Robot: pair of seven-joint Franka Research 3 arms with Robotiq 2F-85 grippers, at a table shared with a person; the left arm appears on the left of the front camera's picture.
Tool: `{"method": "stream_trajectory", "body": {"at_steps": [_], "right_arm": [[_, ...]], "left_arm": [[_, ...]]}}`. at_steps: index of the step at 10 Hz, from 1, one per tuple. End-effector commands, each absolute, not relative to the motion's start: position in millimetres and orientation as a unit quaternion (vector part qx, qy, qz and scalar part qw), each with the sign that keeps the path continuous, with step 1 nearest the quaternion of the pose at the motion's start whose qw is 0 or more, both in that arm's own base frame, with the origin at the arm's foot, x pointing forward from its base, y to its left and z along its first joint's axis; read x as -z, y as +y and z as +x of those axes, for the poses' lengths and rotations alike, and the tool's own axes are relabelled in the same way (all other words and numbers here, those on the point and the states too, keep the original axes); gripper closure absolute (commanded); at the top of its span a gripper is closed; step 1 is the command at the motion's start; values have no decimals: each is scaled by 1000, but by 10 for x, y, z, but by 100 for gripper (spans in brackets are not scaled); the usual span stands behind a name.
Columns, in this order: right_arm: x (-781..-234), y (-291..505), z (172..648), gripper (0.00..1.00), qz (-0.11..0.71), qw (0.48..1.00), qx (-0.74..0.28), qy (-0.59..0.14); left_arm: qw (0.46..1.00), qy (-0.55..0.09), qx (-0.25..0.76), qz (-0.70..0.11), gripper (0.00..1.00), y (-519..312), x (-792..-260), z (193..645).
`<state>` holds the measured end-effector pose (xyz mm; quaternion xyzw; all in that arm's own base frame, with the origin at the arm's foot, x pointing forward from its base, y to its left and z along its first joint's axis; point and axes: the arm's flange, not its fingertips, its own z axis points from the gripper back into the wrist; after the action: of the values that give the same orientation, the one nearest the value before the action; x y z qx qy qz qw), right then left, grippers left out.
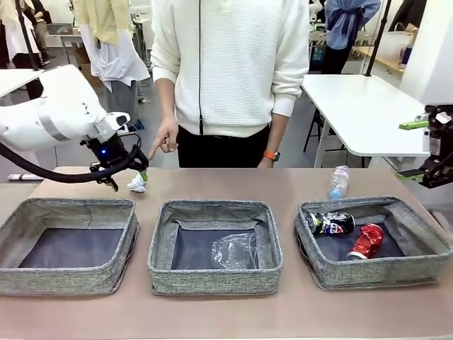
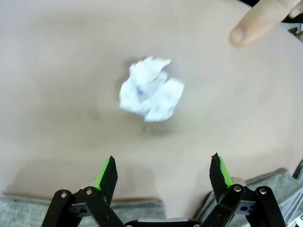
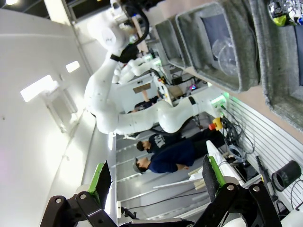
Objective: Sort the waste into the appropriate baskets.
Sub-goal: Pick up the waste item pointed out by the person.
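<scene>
1. Grey woven baskets, three, stand in a row near the front of the bench [image 1: 297,312]. The left basket [image 1: 64,280] shows bare lining, the middle basket [image 1: 212,278] holds one clear cup [image 1: 233,249], and the right basket [image 1: 382,273] holds two cans: the dark can [image 1: 331,223] and the red can [image 1: 366,241].
2. Behind them lie one paper wad [image 1: 136,185] and one small bottle [image 1: 339,182], well apart.
3. Left claw [image 1: 126,173] hangs just over the wad. The left wrist view adds its fingers spread wide, with the wad untouched beyond them.
4. Right claw [image 1: 412,149] is raised at the right edge, its fingers apart and holding nothing. Its wrist view shows the baskets sideways.
5. Farthest off, one hand [image 1: 164,138] of the person points down near the wad.
</scene>
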<state>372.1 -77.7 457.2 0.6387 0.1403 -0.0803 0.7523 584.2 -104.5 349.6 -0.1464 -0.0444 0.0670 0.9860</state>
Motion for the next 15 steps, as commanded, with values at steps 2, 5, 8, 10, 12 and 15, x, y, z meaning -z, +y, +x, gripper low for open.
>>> {"method": "stream_trajectory", "body": {"at_steps": [2,5,8,10,12,15], "right_arm": [[-4624,-755,3734,0,642,749,87,139],[-4624,-755,3734,0,642,749,87,139],[-4624,-755,3734,0,642,749,87,139],[-4624,-755,3734,0,642,749,87,139],[-4624,-755,3734,0,642,749,87,139],[-4624,-755,3734,0,642,749,87,139]], "left_arm": [[988,-69,-91,-104,0,-1081,-3460,6037],[986,-100,-111,-77,0,-1162,-3308,6152],[987,-95,-110,-64,0,-1205,-3263,6190],[991,-82,-95,-44,60,-1230,-3232,6185],[991,-85,-93,-40,65,-1236,-3220,6180],[991,-92,-92,-35,100,-1236,-3218,6162]]}}
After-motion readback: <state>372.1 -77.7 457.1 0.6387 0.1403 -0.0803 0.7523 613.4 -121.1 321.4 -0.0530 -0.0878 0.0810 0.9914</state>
